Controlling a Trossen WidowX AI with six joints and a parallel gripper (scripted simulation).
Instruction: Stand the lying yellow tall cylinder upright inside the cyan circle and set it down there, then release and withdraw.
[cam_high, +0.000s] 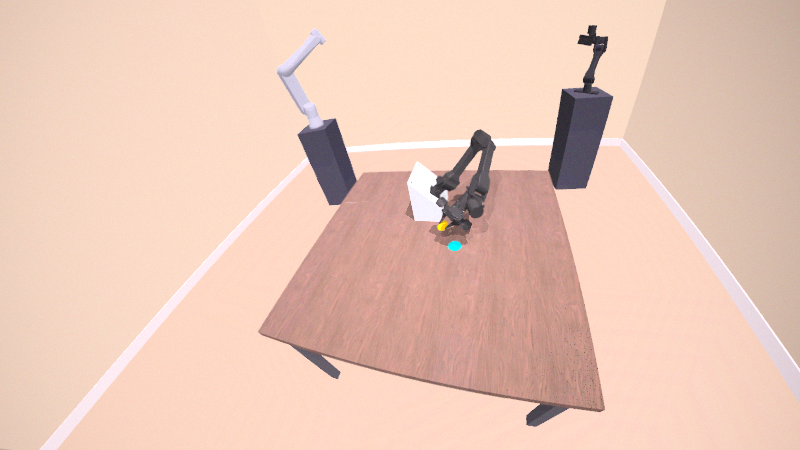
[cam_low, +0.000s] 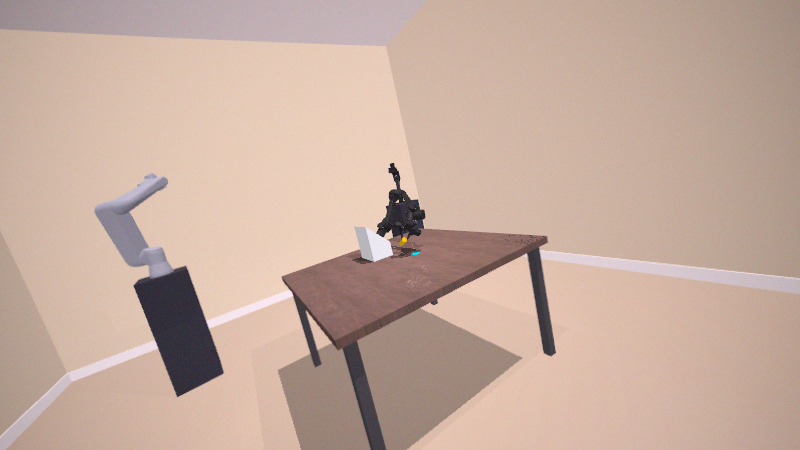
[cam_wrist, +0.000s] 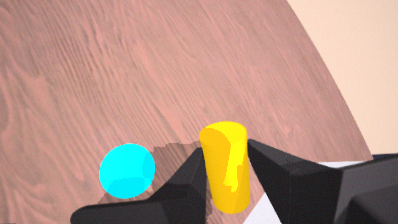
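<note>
The yellow tall cylinder (cam_high: 441, 226) (cam_low: 403, 241) (cam_wrist: 227, 172) is held above the table, tilted in the top and exterior views. My gripper (cam_high: 446, 223) (cam_wrist: 224, 148) is shut on it, with one dark finger on each side in the wrist view. The cyan circle (cam_high: 454, 245) (cam_low: 415, 253) (cam_wrist: 127, 167) lies flat on the table, in front of and a little to the right of the cylinder in the top view. It is left of the fingers in the wrist view. A shadow falls over its lower part there, and nothing stands on it.
A white slant-topped block (cam_high: 426, 202) (cam_low: 373, 246) (cam_wrist: 257, 215) stands on the wooden table (cam_high: 391, 302) (cam_low: 358, 296) close to the gripper, on its left in the top view. A pale arm (cam_high: 296, 92) (cam_low: 125, 229) and a black arm (cam_high: 594, 64) stand on dark pedestals beyond the table.
</note>
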